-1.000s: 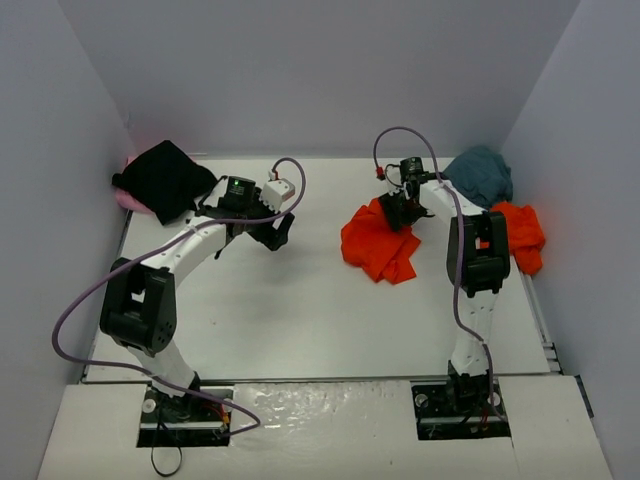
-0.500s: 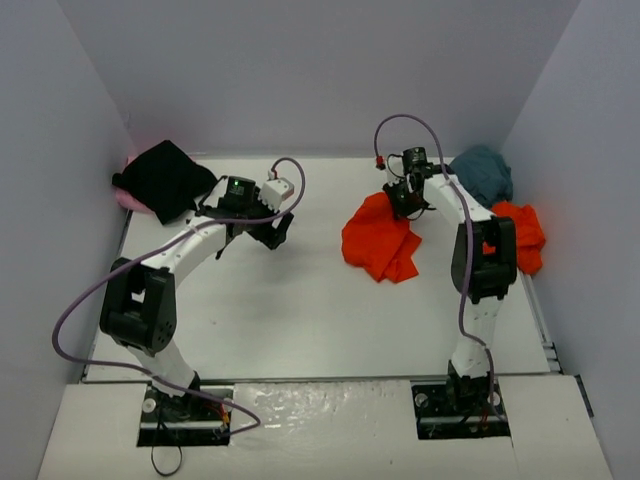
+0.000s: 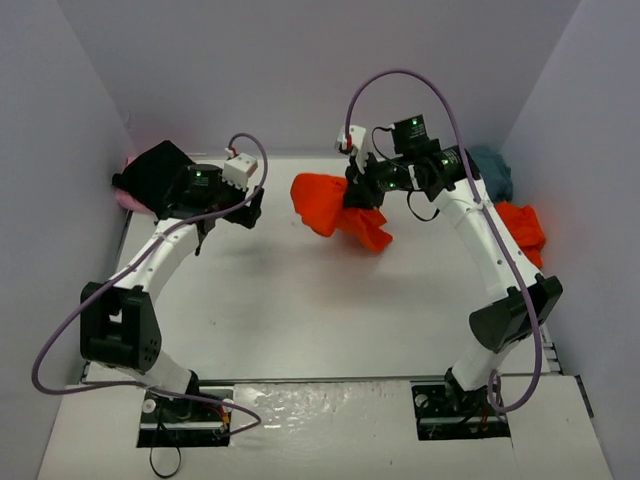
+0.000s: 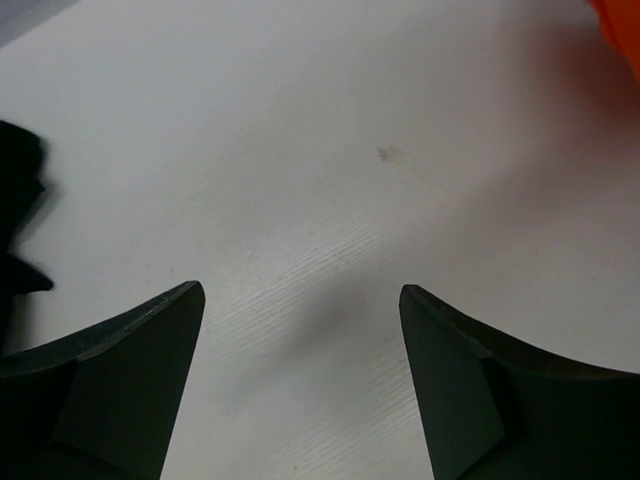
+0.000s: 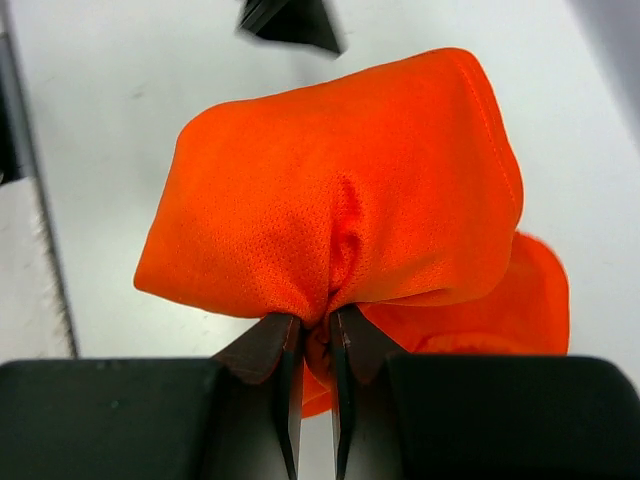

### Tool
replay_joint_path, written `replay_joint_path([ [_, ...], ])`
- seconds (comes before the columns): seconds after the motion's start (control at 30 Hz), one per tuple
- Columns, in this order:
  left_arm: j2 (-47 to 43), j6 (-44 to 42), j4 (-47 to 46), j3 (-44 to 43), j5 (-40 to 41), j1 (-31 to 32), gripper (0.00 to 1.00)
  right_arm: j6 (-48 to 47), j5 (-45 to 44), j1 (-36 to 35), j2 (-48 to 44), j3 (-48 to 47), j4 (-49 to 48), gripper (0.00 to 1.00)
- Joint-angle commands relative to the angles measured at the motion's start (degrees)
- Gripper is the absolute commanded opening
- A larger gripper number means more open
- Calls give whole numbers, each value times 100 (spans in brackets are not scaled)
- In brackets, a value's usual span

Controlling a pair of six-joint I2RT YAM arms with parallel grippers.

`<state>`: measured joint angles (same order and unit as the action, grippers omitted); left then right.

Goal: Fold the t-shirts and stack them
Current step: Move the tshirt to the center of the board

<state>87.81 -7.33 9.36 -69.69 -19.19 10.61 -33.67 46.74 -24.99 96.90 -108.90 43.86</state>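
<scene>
My right gripper is shut on a bunched fold of a bright orange-red t-shirt, which hangs off the table at the back centre. My left gripper is open over bare table, with nothing between its fingers, just left of that shirt. A black t-shirt lies crumpled at the back left on top of a pink one. At the back right lie a teal-grey t-shirt and a second orange-red t-shirt.
Grey walls close the table in on the left, back and right. Purple cables loop above both arms. A corner of the lifted orange cloth shows at the top right of the left wrist view.
The right gripper closed on the orange-red t-shirt, lifted it and carried it left toward the back centre. The left arm swung left and back, toward the black t-shirt.
</scene>
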Motion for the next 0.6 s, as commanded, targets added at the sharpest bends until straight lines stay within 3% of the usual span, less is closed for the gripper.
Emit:
replay_joint_path([
  [0.0, -662, 346, -602, 87, -109, -566, 76, -1503, 1187, -442, 316, -358, 1834, 6],
  [0.07, -866, 340, -700, 226, -129, -706, 76, -1914, 1165, -732, 365, -618, 2360, 6],
  [0.27, -766, 349, -725, 209, -155, -824, 77, -2076, 593, -780, 321, -764, 2351, 0],
  [0.4, -512, 431, -745, 82, -257, -824, 76, -1242, 96, -505, 418, -596, 1595, 0],
  [0.5, -375, 424, -804, 97, -306, -823, 76, -320, -1219, -409, 382, -204, 372, 1],
  [0.57, -292, 399, -804, 105, -348, -807, 76, 38, -3098, -384, 365, 272, -183, 8],
])
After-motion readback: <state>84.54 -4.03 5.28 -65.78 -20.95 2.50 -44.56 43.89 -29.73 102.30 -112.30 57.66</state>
